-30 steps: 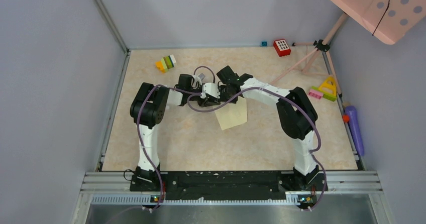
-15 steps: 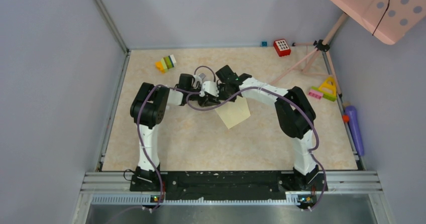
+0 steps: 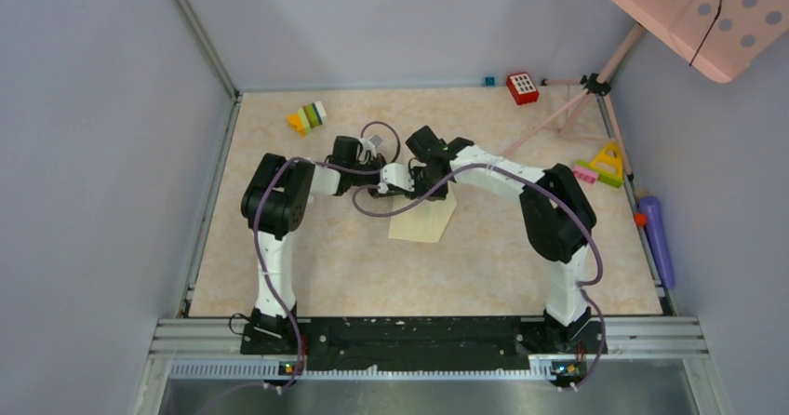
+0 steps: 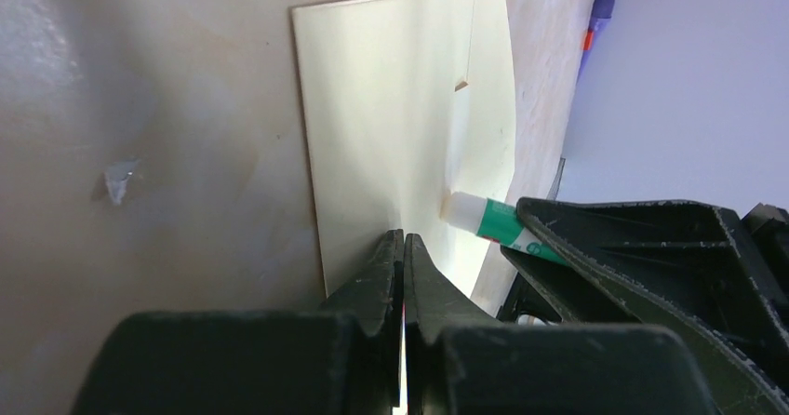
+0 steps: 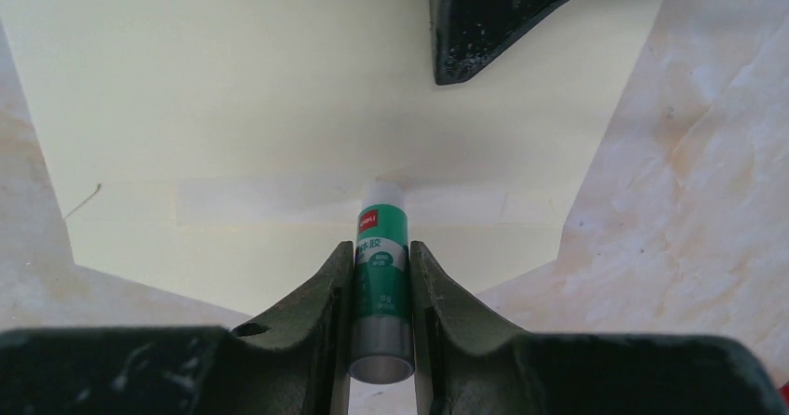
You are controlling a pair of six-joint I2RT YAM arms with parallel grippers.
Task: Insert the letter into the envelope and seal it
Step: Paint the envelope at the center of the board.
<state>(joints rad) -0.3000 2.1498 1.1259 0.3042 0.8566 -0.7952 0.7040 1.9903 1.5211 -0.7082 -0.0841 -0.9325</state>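
Envelope (image 3: 423,220) flat at centre of desk (image 3: 316,257), flap (image 5: 233,247) open. Left gripper (image 4: 403,247) pressed together, tips bearing on envelope edge, likely pinning it against sliding. Right gripper (image 5: 381,252) pinching green glue stick (image 5: 381,229), white tip touching paper near flap fold, apparently gluing for seal. Letter not seen.
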